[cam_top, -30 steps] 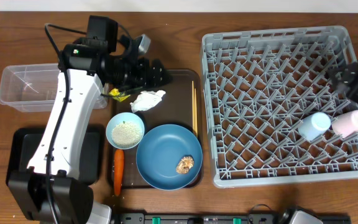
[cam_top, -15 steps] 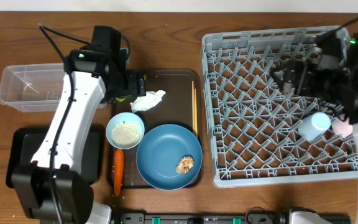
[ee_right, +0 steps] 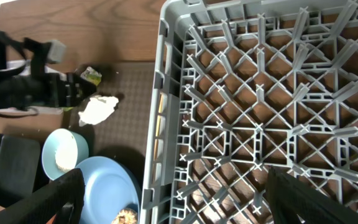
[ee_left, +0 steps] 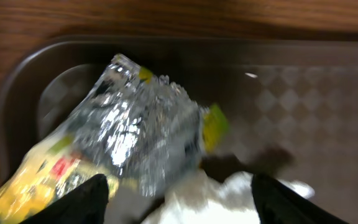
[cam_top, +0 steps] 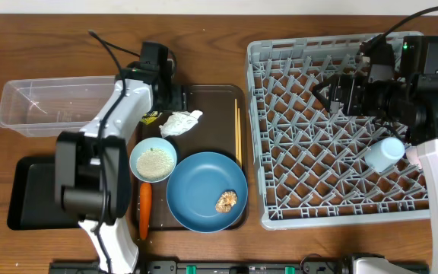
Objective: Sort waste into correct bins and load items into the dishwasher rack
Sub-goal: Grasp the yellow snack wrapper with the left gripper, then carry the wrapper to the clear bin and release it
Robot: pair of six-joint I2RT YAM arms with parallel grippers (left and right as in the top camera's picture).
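The yellow-and-black wrapper (cam_top: 148, 116) and white tissue (cam_top: 181, 122) lie at the brown serving tray's back left. My left gripper (cam_top: 179, 101) is open right above them; in the left wrist view the wrapper (ee_left: 123, 134) lies ahead of the open jaws (ee_left: 179, 208) and the tissue (ee_left: 213, 199) between them. The pale blue bowl (cam_top: 153, 160) holds rice. The dark blue plate (cam_top: 200, 190) holds the brown lump (cam_top: 226, 201). The carrot (cam_top: 144, 210) and chopsticks (cam_top: 238, 131) lie on the tray. My right gripper (cam_top: 324, 93) is open and empty over the grey rack (cam_top: 280, 217). The light blue cup (cam_top: 387, 152) lies in it.
The clear tub (cam_top: 48, 103) stands at the left, the black tray (cam_top: 25, 194) in front of it, partly under my left arm. The brown serving tray (cam_top: 219, 97) sits beside the rack. The pink cup (cam_top: 412, 154) is mostly hidden by my right arm.
My right arm has swung from the rack's right edge leftward over the rack's back. My left arm has turned and lowered over the wrapper and tissue. Nothing has been picked up.
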